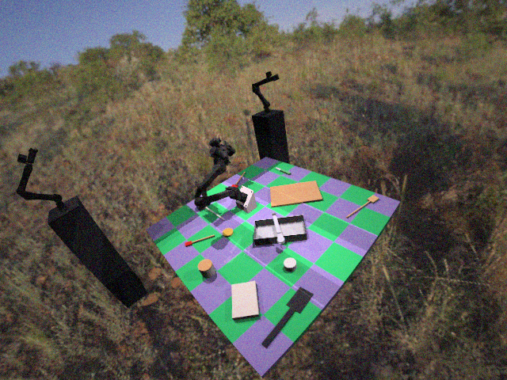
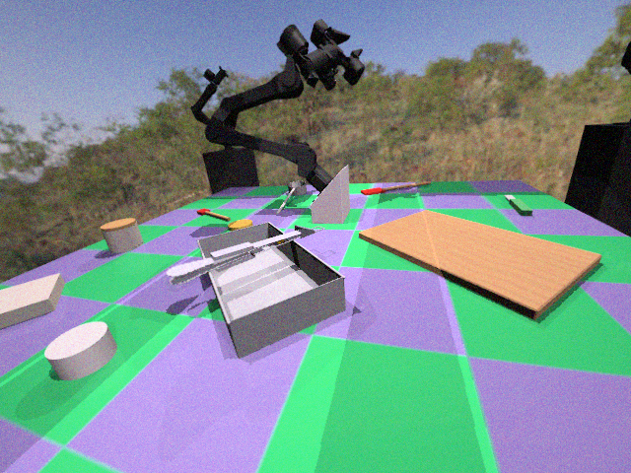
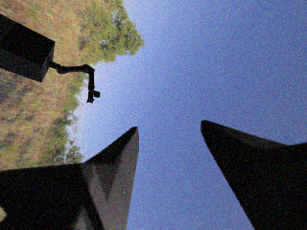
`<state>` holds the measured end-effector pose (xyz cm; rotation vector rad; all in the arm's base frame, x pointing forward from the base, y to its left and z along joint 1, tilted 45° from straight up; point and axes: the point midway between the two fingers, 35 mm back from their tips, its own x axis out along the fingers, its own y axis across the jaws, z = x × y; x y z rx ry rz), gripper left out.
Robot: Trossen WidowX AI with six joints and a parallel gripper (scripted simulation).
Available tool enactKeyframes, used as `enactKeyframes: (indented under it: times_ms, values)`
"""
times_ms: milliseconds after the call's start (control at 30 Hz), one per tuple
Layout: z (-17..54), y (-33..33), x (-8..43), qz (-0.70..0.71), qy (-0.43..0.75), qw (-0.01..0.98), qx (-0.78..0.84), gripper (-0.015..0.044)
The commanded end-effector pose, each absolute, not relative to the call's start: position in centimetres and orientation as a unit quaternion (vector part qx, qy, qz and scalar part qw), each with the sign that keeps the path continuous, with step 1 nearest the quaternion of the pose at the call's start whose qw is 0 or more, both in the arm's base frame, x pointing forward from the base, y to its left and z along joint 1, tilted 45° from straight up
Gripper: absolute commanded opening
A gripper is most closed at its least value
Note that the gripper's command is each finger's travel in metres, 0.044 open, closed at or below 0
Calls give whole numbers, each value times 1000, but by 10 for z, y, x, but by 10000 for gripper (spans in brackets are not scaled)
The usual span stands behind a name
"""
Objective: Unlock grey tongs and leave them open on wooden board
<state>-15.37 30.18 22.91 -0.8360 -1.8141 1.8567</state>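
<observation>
The grey tongs (image 1: 276, 226) (image 2: 232, 250) rest across the roasting tin (image 2: 290, 312), their arms close together. Their rounded end juts past the tin's near side in the top view. The lock near the hinge is too small to make out. The wooden board (image 1: 296, 193) (image 2: 484, 254) lies flat beyond the tin, with nothing on it. My gripper (image 3: 169, 128) is partly open and empty, high above the table, behind the tin in the exterior view. Only sky shows between its fingers. It is well away from the tongs.
A white wedge (image 1: 247, 199) (image 2: 333, 203) stands by the arm's base. A white cylinder (image 1: 290, 264) (image 2: 84, 351), a beige block (image 1: 245, 299) and a black spatula (image 1: 299, 300) lie nearer the top camera. An orange-topped cylinder (image 1: 206, 267) (image 2: 122, 236) and yellow disc (image 1: 227, 232) are left of the tin.
</observation>
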Motion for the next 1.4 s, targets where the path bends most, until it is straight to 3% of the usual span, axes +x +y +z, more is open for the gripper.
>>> enactKeyframes:
  times_ms: [0, 367, 667, 1033, 1367]
  values:
    - [219, 328, -110, 645, -620, 239, -377, 260]
    - [186, 356, 12, 600, -498, 295, -553, 260]
    - [148, 324, 148, 548, -322, 317, -704, 260]
    - [107, 199, 282, 489, -59, 253, -832, 260]
    - [84, 40, 323, 498, 183, 149, -835, 260]
